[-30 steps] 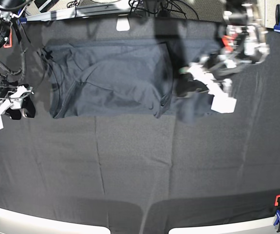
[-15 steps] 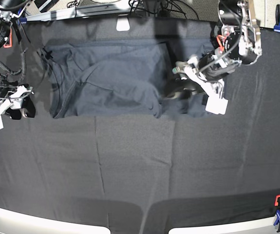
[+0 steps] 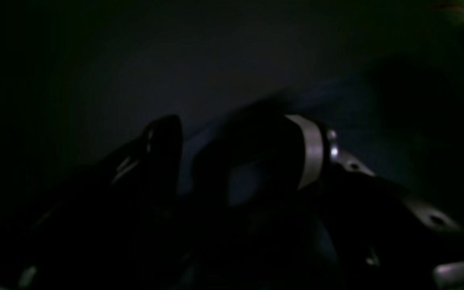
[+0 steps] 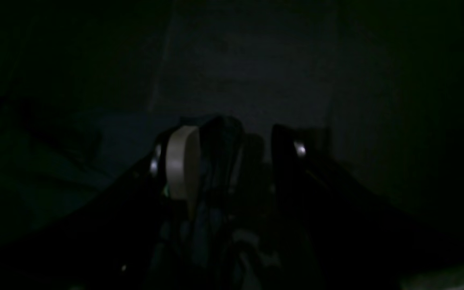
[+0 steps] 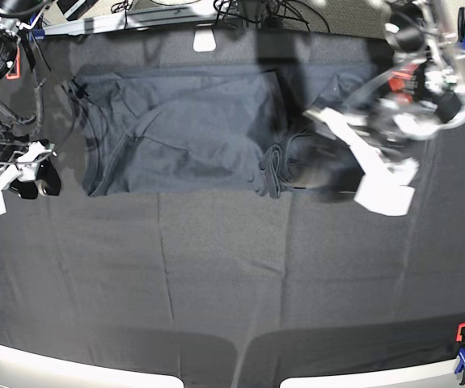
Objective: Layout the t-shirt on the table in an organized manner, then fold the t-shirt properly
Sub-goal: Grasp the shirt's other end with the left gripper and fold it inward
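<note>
The t-shirt (image 5: 183, 129), dark navy-charcoal, lies partly folded and creased toward the counter's (image 5: 216, 275) far edge, between the 2 sets of fingers; its bunched edge sits beside the blurred left fingers (image 5: 329, 174).

black-clothed table (image 5: 216, 283), t-shirt (image 5: 183, 133) lying at far side

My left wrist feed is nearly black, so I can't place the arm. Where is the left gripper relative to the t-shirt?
Observer: In the base view the left gripper, motion-blurred, is over the t-shirt's edge nearest that arm.
Operator: Is the cloth flat there?
Observer: No, it is bunched up beside the gripper.
Operator: And the other arm?
Observer: The right gripper is off the shirt, over the bare table beyond the opposite edge.
</note>
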`<state>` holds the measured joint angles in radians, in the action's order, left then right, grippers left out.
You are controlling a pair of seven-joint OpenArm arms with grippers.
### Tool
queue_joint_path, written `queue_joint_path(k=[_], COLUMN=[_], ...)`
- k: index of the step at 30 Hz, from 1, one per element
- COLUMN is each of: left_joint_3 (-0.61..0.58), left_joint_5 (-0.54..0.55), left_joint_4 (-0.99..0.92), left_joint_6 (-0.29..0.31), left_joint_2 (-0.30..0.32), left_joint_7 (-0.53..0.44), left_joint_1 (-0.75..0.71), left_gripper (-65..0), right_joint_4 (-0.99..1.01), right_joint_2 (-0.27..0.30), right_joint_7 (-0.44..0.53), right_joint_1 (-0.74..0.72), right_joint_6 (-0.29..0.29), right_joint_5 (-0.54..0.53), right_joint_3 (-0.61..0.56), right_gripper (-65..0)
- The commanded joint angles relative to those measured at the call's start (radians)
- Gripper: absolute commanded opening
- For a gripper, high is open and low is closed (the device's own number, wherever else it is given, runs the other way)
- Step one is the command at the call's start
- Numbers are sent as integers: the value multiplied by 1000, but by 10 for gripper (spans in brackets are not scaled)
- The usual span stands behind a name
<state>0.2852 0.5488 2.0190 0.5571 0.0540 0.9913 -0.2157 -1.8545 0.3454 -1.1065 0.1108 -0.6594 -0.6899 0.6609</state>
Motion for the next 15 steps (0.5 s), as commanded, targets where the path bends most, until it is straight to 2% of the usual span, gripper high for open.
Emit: queue_joint_path(k=[1, 6, 9, 12, 15], left_joint_3=[10, 15, -3, -78, -197], left_joint_5=[35, 55, 196, 320, 340], left_joint_4=[-2, -88, -104, -104, -104], left_joint_6=[5, 10, 56, 88, 88], left_joint_2=[18, 49, 48, 49, 49], left_joint_7=[-20, -18, 41, 119, 146], left_joint_1=[-11, -59, -99, -138, -164], left_gripper=[-291, -291, -291, -291, -291], right_joint_4=[-15, -15, -15, -15, -15], right_joint_2=[17, 17, 17, 17, 17], right_joint_7=[11, 5, 5, 5, 5], right_joint_1=[-13, -13, -13, -13, -13], right_joint_6=[-18, -18, -18, -18, -18], right_joint_5=[-21, -22, -22, -22, -22], right_joint_3=[5, 5, 5, 5, 5], right_gripper=[-368, -368, -368, -368, -368])
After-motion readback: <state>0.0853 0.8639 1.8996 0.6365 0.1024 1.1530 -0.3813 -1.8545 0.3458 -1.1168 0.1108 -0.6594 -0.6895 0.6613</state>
